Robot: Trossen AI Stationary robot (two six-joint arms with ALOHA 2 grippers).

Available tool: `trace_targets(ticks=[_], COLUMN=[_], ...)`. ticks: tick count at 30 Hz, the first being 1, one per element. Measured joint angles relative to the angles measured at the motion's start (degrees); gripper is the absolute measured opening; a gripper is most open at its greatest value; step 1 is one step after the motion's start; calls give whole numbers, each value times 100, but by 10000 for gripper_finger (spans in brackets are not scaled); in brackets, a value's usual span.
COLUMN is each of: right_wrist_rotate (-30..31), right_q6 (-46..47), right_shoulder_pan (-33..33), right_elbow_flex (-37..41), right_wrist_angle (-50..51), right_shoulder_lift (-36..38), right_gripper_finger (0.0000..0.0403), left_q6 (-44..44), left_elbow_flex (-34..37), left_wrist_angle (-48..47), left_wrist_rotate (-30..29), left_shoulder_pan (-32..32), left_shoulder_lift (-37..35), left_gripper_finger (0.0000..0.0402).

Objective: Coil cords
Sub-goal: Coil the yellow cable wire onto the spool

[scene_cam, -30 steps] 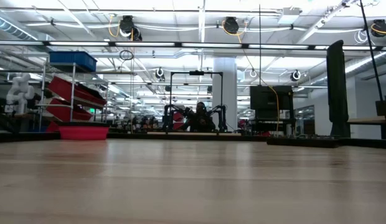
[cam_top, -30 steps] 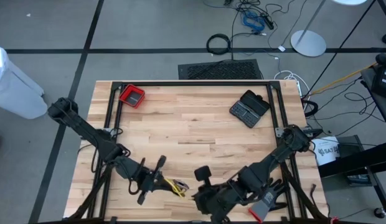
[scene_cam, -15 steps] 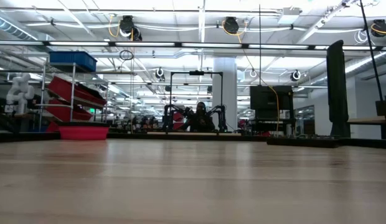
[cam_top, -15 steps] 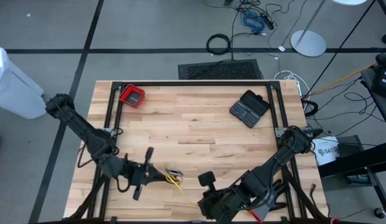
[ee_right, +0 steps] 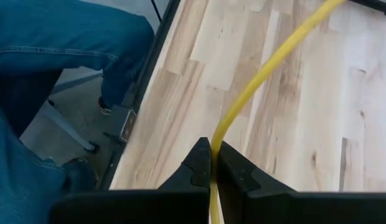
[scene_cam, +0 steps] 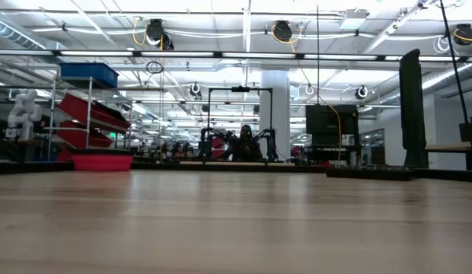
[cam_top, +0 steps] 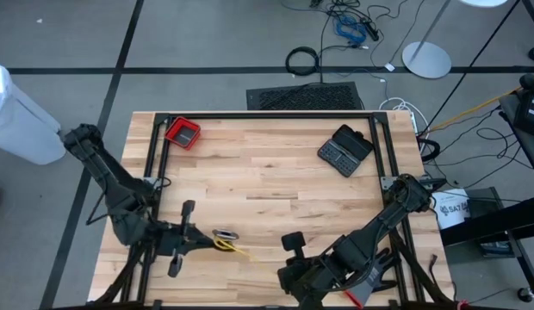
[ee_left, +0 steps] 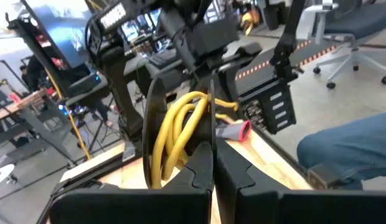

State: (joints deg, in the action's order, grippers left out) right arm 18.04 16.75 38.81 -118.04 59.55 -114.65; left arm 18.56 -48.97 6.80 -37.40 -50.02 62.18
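The yellow cord [cam_top: 226,244] sits near the counter's [cam_top: 267,172] front edge, loops pinched in the left claw [ee_left: 208,163], which has dragged it leftward. The right claw [ee_right: 211,163] is clamped on the tail, so the slack's pulling straight for coiling.

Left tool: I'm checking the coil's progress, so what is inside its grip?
Looped yellow cord sits clamped inside the left tool. The black cord is not visible there; the fingers cover the loops' lower ends.
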Motion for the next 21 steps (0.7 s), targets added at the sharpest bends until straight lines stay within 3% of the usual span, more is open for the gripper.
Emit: trace_targets(ticks=[10, 21], right_wrist_rotate=[303, 102], right_q6=[-856, -1513], right_shoulder_pan=[-170, -547], right_elbow_flex=[0, 330], right_wrist_angle=[-467, -1332], right_shoulder_lift=[-3, -69], right_gripper_finger=[0, 0], left_q6=[134, 625], left_elbow_flex=[0, 0], left_wrist_angle=[326, 1137], left_wrist_rotate=[-56, 828], left_shoulder_pan=[-229, -225], left_shoulder_lift=[-4, 187], left_gripper_finger=[0, 0])
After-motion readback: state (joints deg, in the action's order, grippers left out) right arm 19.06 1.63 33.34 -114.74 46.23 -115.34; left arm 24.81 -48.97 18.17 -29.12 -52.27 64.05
